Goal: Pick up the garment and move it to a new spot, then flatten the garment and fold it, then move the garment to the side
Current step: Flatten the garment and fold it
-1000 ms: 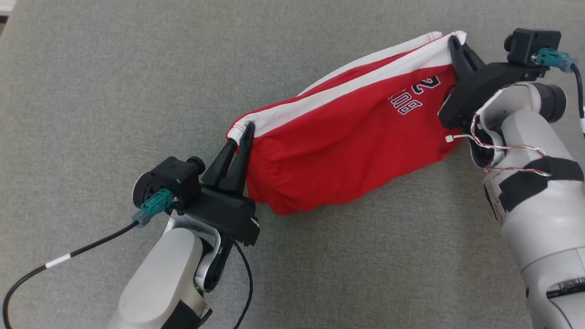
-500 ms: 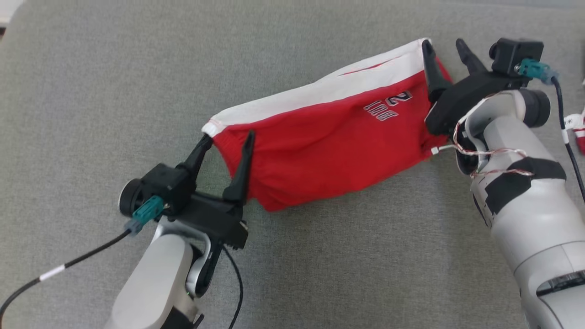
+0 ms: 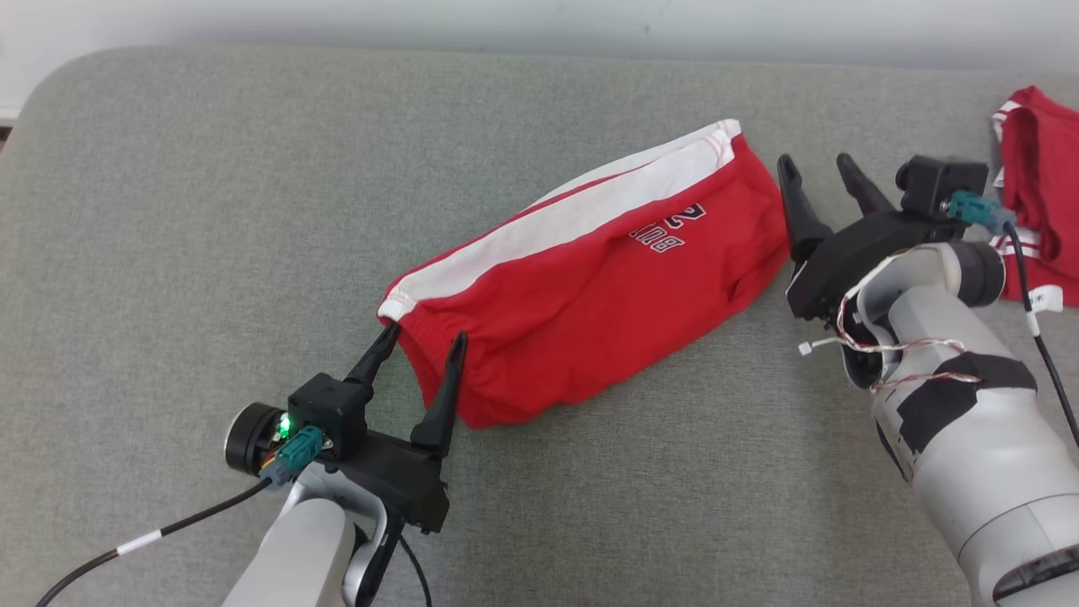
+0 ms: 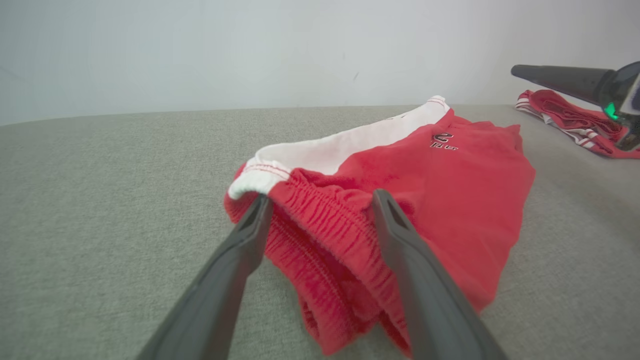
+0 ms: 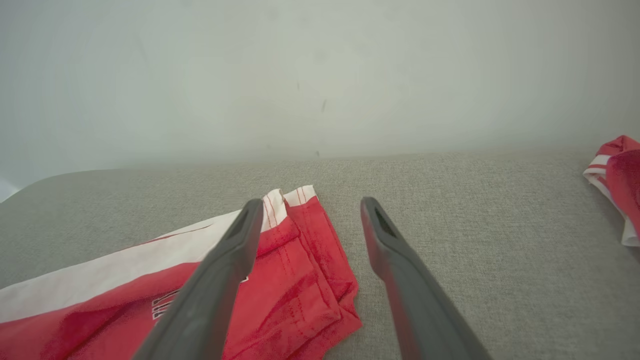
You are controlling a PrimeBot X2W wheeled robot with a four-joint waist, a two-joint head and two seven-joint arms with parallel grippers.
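**A:** What is seen nearest, at the left gripper (image 3: 426, 332)?

**B:** Its fingers (image 4: 225, 280) are spread wide, and nothing is pinched. The elastic waistband end of the garment (image 3: 607, 287) is straddled by them (red shorts with a white side stripe, lying slack on the grey padded surface (image 3: 211, 211)).

**A:** Is the cloth touched there?

**B:** One tip is seen at the white corner and the other over the red gathers. Whether contact is made cannot be told.

**A:** How is the garment laid?

**B:** It is stretched slantwise from near left to far right, with the white stripe along its far edge and dark lettering towards the hem.

**A:** And the right gripper (image 3: 813, 158)?

**B:** It is found just beside the hem end. Its fingers (image 5: 415, 300) are likewise held wide apart, and nothing is gripped. Bare surface is seen between them, though in the right wrist view one finger is crossed over the hem corner.

**A:** Farther off?

**B:** A second red garment (image 3: 1041, 194) is seen well apart at the far right, and a pale wall (image 3: 506, 21) behind.
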